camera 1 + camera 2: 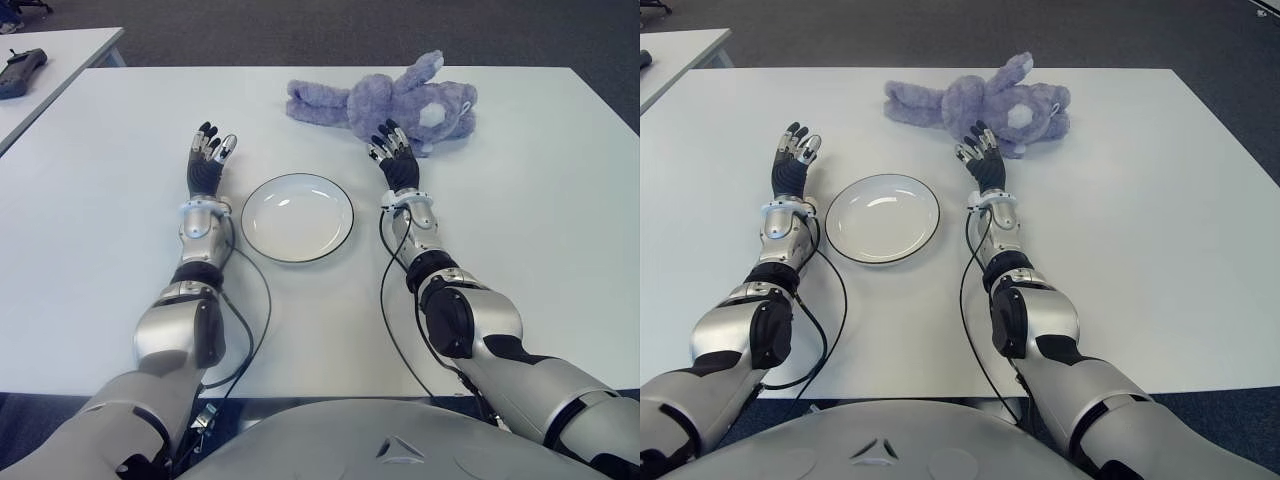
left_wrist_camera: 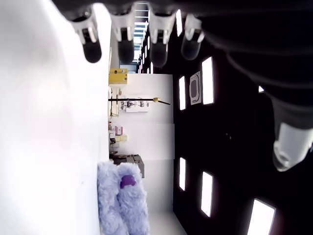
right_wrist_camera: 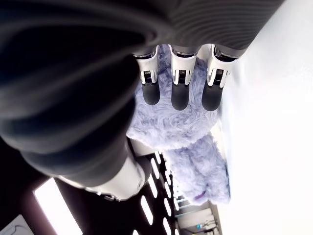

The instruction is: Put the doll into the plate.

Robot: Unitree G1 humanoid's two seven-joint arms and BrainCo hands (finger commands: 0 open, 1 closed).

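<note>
One doll; one plate; two hands.

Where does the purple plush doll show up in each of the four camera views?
Left eye view: doll at upper centre-right, beyond the right hand.
Right eye view: doll at upper centre, beyond the plate.
Left wrist view: doll at the bottom edge, far off.
Right wrist view: doll centred, close past the fingers.
Shared landmark: the white table.
</note>
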